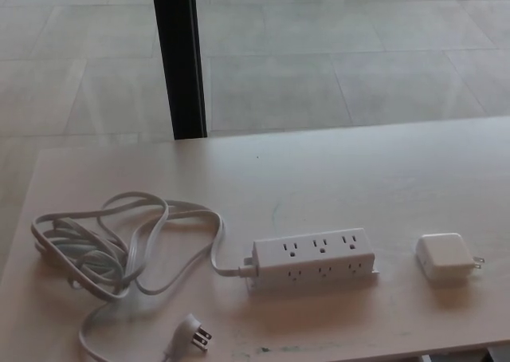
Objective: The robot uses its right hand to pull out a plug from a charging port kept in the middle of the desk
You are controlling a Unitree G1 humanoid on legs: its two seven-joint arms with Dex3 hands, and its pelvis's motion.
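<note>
A white power strip (315,259) with several outlets lies in the middle of the pale desk (335,171); none of its visible outlets holds a plug. A white square charger plug (445,256) lies flat on the desk to the strip's right, apart from it, its prongs pointing right. The strip's white cord (119,246) coils at the left and ends in a flat plug (191,332) near the front edge. Neither of my hands shows in the head view.
A black post (179,55) stands behind the desk's far edge, over a tiled floor (358,51). The desk's front edge runs along the bottom of the picture, with a dark object at the lower right corner (500,354).
</note>
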